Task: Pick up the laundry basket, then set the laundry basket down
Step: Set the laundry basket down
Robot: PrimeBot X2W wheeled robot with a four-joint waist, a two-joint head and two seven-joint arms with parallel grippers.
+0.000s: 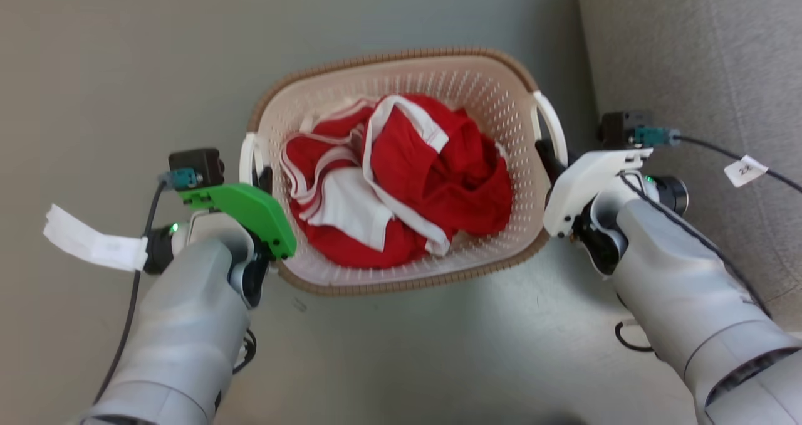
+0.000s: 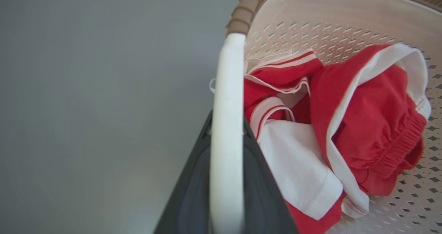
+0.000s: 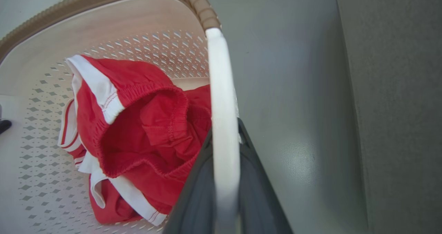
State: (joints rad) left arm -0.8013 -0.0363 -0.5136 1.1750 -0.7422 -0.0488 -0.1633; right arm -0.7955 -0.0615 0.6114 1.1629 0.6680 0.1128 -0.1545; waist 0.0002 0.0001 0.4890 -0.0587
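The laundry basket point(image 1: 476, 80), cream perforated plastic with a brown woven-look rim, hangs between my two arms over the grey floor. Red and white clothes point(image 1: 401, 180) lie heaped inside it. My left gripper point(image 1: 260, 177) is shut on the basket's white left handle point(image 2: 226, 123), whose bar runs between the dark fingers point(image 2: 188, 192). On the other side my right gripper point(image 1: 548, 155) is shut on the white right handle point(image 3: 222, 123), its fingers point(image 3: 257, 192) pressed to either side of the bar. The basket's underside is hidden.
A grey upholstered sofa or seat point(image 1: 702, 68) stands close on the right, beside my right wrist. A cable with a white tag point(image 1: 744, 170) trails from that wrist. A white paper tag point(image 1: 94, 243) hangs off my left wrist. Grey floor point(image 1: 125, 68) spreads left and ahead.
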